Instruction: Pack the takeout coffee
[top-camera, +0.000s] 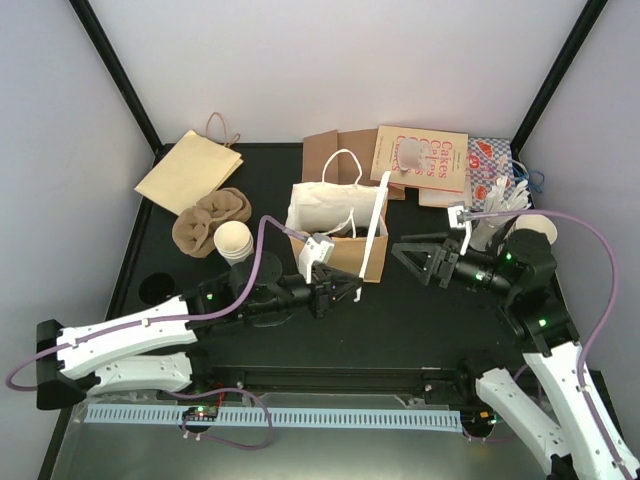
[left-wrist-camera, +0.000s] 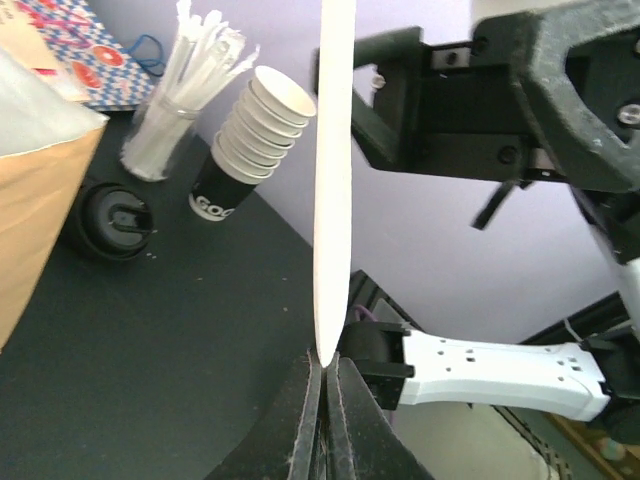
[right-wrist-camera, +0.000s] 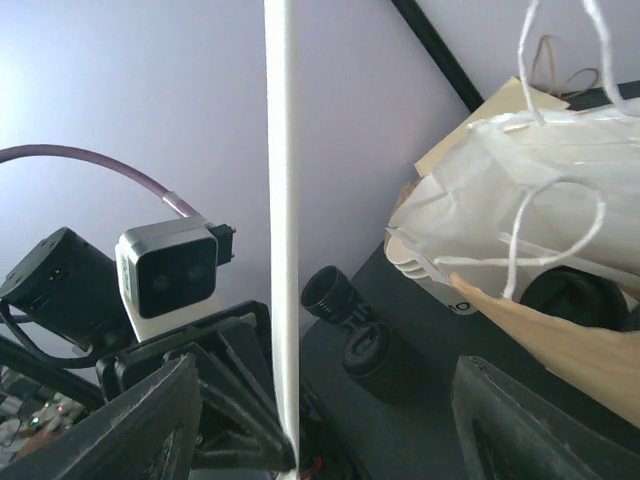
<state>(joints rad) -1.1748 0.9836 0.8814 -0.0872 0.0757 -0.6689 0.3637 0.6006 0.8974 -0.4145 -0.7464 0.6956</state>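
Note:
A tan paper bag (top-camera: 335, 235) with a white inside and white string handles stands mid-table; it also shows in the left wrist view (left-wrist-camera: 30, 200) and the right wrist view (right-wrist-camera: 540, 330). My left gripper (top-camera: 352, 290) (left-wrist-camera: 325, 365) is shut on the lower end of a long white strip (left-wrist-camera: 335, 170) (right-wrist-camera: 283, 220) that rises along the bag's right side (top-camera: 375, 235). My right gripper (top-camera: 408, 258) (right-wrist-camera: 320, 430) is open and empty, just right of the strip. A round black lid (left-wrist-camera: 118, 220) lies on the table. I cannot pick out the lidded white cup.
Stacks of lidless cups stand left of the bag (top-camera: 235, 243) and at the right (top-camera: 535, 228) (left-wrist-camera: 255, 140). A holder of straws (left-wrist-camera: 165, 130) is beside the right stack. Flat tan bags (top-camera: 190, 170), a brown pulp tray (top-camera: 210, 222) and printed boxes (top-camera: 425, 160) line the back.

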